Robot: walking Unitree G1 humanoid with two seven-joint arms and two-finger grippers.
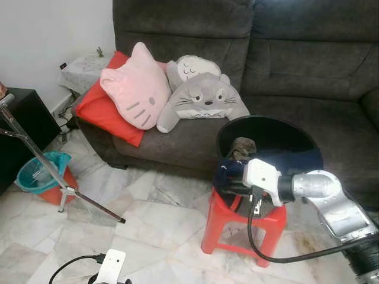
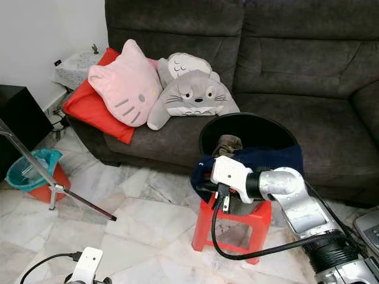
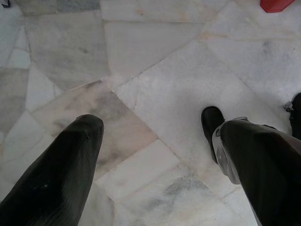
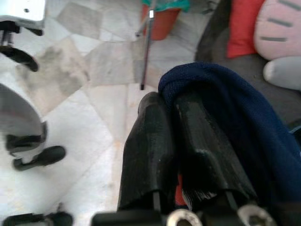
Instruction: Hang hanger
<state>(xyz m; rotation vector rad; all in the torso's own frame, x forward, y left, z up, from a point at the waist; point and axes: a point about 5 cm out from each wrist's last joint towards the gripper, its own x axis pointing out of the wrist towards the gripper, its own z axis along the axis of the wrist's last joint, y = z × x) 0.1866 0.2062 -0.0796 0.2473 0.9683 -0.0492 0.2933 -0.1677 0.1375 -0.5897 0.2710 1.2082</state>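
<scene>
Oddly, no hanger could be made out, only one navy cloth (image 2: 269, 158) draped over one black tub (image 2: 249, 127) on one red stool (image 2: 228, 228), its edge pinched by the right gripper (image 4: 170, 101), while the left gripper (image 3: 155, 136) hung wide apart over the floor (image 3: 188, 70).

Your right silver arm (image 1: 323, 195) reaches forward and across to the left, elbow bent, with a black cable (image 2: 237, 251) looping beneath the white wrist housing (image 2: 228, 171). Your right gripper (image 4: 181, 136) has its two long black fingers (image 4: 148, 150) pressed together, with a fold of dark blue knitted cloth (image 4: 235, 113) lying against them. Your left gripper (image 3: 153, 141) hangs low, pointing at the floor, its two black fingers (image 3: 61, 165) spread wide apart with nothing between them.
</scene>
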